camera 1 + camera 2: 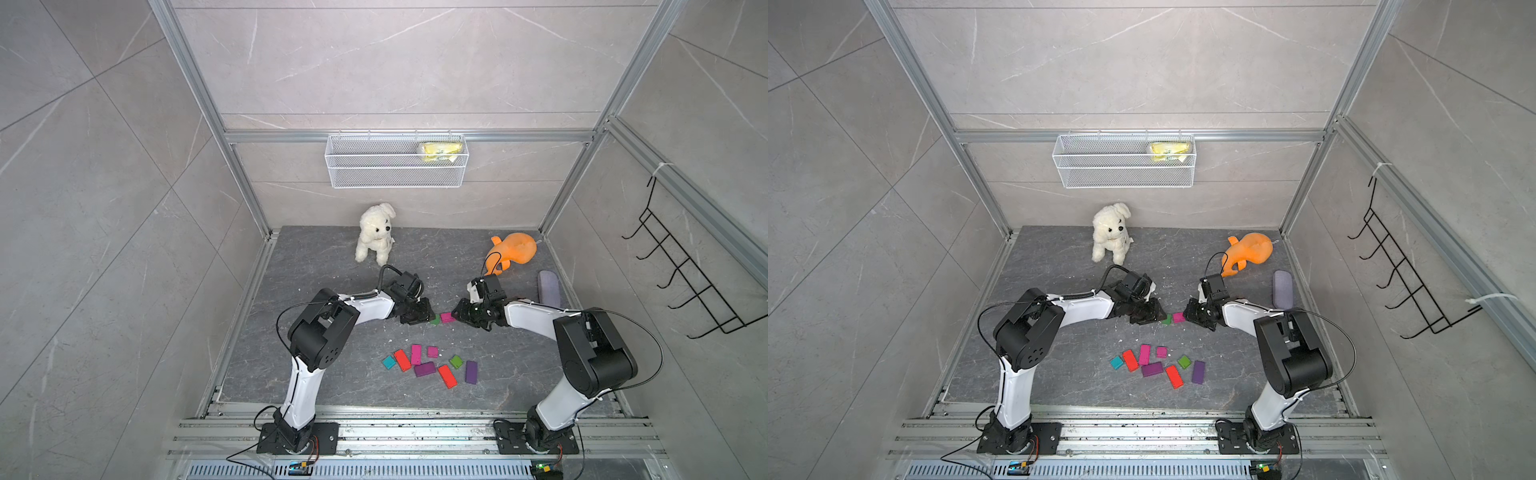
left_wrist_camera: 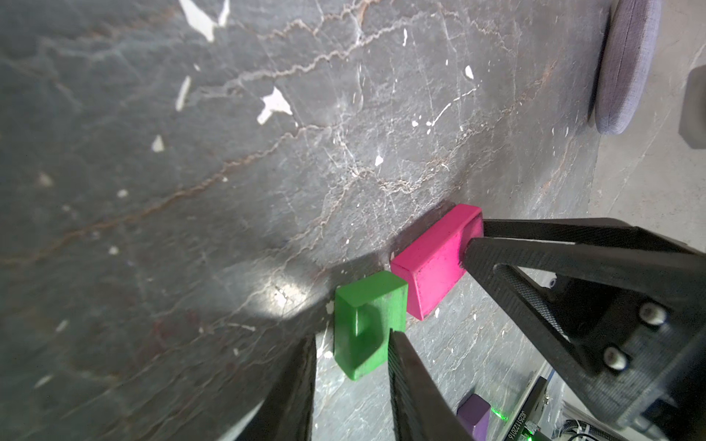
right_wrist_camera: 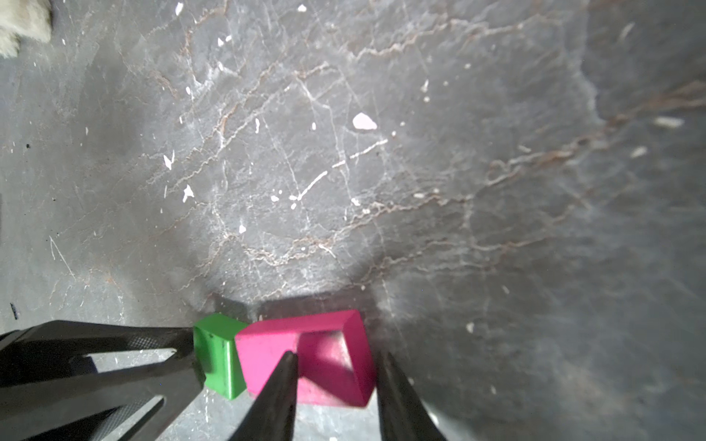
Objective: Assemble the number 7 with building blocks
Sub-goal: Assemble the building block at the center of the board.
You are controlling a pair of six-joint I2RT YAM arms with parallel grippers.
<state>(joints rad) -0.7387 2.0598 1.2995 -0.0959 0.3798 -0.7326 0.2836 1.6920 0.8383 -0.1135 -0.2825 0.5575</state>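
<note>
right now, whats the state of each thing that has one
left claw, open, straddling green block
right claw, at pink block, grip unclear
green block, flat, beside pink block
pink block, flat
other blocks, loose, scattered flat
dog, upright
basket, holds yellow packet

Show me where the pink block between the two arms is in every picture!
Top view: pink block right of centre, below the middle.
Top view: pink block closer to centre, below the middle.
Left wrist: beyond the green block, at the right tool's tips.
Right wrist: close up, at the right tool's tips.
Landmark: the green block, right beside it in all four views.
</note>
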